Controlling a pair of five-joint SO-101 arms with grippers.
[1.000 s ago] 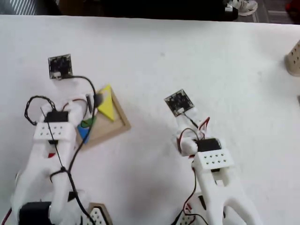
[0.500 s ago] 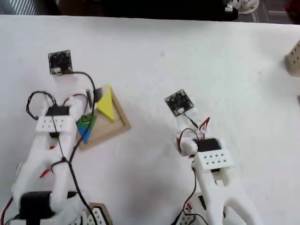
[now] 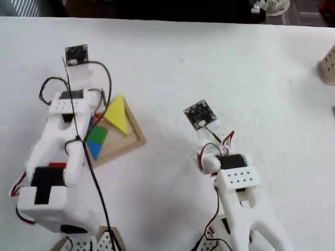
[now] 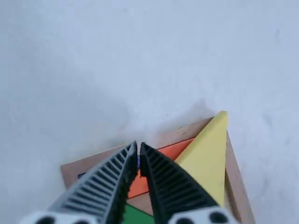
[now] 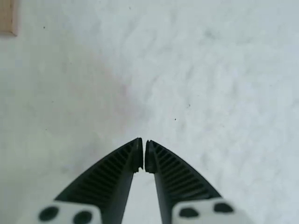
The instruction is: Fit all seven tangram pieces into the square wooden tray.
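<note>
Likely light, stiff, slick: flat yellow triangular piece in square wooden tray; grip across edges. Left gripper, right gripper both clenched, empty.

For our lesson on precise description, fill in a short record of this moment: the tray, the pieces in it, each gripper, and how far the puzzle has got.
tray: square wooden tray, flat on the white table
pieces in tray: yellow triangle, orange piece, green piece, blue piece
left gripper: shut, over the tray's edge by the orange piece
right gripper: shut, over bare table, apart from the tray
progress: bare wood shows in the tray, so it is not yet full
</note>
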